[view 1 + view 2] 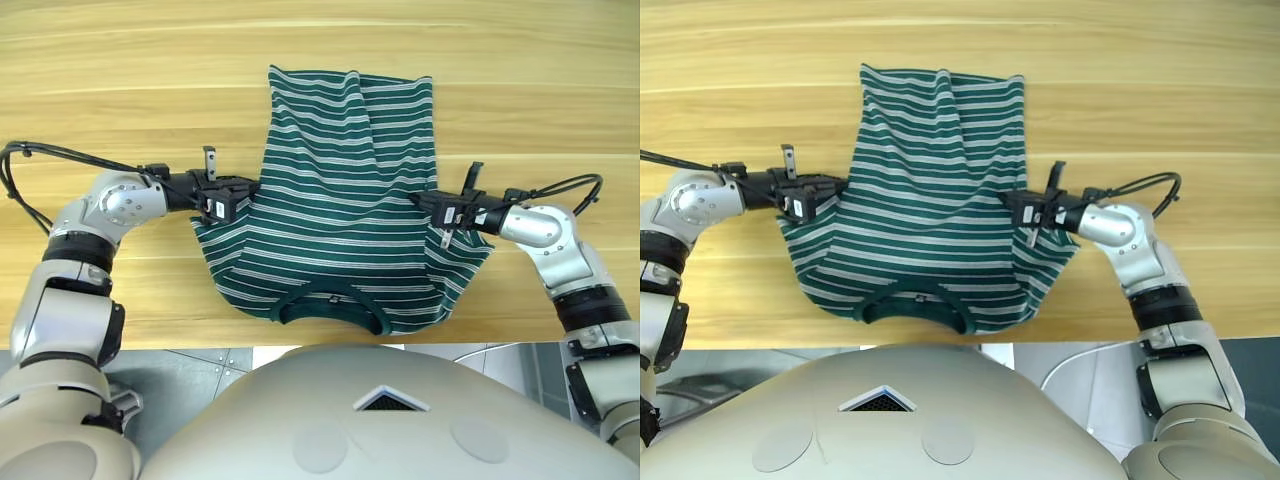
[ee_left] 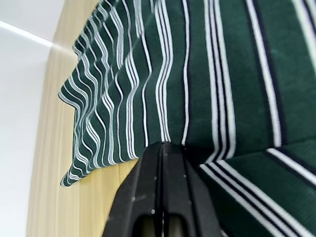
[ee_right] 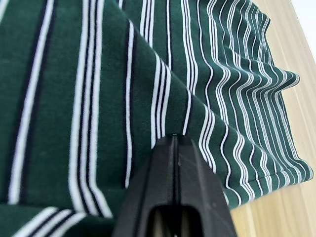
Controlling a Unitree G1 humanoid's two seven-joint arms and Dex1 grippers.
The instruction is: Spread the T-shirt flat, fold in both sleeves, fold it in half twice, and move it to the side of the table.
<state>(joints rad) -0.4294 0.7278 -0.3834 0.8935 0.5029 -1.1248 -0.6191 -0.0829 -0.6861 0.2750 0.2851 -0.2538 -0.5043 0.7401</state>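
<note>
A dark green T-shirt (image 1: 345, 180) with white stripes lies lengthwise on the wooden table (image 1: 120, 90), collar toward the near edge, hem at the far end. Both sleeves stick out from its sides, and a ridge of cloth runs up the middle. My left gripper (image 1: 248, 196) is shut on the shirt's left edge at mid-length; its closed fingers (image 2: 163, 163) pinch the striped cloth (image 2: 207, 74). My right gripper (image 1: 422, 202) is shut on the right edge at about the same height, fingers (image 3: 174, 158) closed on the fabric (image 3: 74, 74).
Bare light wood surrounds the shirt on the left, right and far sides. The table's near edge (image 1: 150, 345) runs just below the collar, with grey floor beyond it.
</note>
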